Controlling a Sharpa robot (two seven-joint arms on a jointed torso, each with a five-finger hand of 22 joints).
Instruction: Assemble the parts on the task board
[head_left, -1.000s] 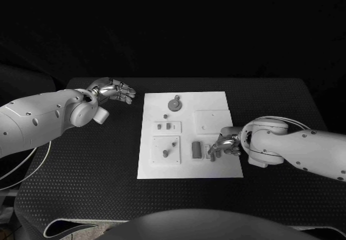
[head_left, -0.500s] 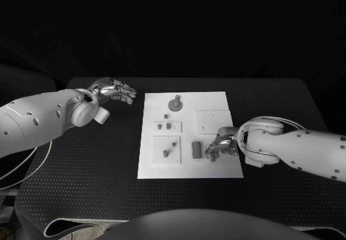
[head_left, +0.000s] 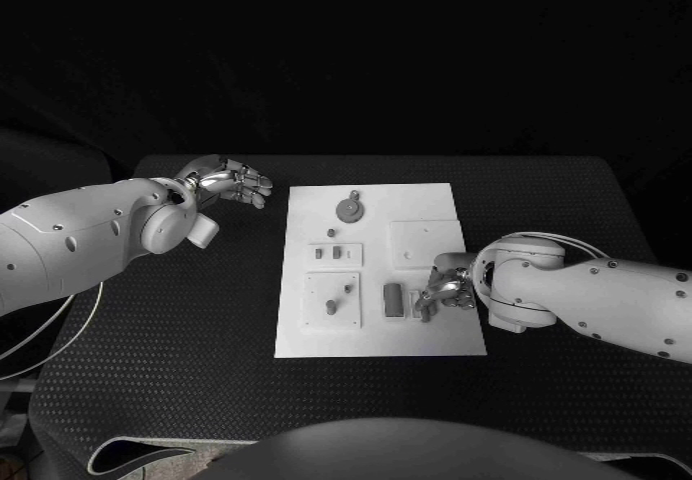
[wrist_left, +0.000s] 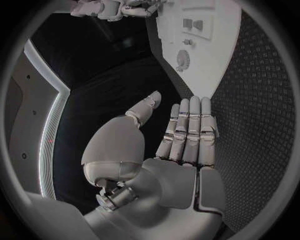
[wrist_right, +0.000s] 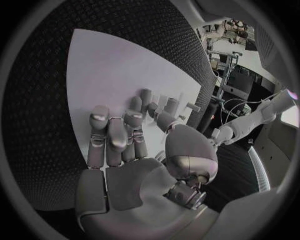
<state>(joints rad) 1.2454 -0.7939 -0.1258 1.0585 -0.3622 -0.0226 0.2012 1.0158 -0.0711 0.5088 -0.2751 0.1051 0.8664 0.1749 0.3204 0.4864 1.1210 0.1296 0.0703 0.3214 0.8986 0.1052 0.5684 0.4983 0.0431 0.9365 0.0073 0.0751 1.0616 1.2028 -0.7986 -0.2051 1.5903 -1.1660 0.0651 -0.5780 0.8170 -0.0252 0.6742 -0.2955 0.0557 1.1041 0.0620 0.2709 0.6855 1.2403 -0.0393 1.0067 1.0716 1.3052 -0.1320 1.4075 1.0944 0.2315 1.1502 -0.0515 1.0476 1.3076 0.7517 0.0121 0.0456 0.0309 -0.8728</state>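
Right hand presses curled fingers onto small grey parts on the task board, grip unclear; left hand hovers beside the board, fingers spread, empty.

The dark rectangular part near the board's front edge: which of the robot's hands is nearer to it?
Right. The right hand is over the task board just beside the rectangular part; the left hand hovers off the board's far left corner.

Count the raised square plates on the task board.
2 on the task board: one by the right hand, one at front-left. Others may be hidden.
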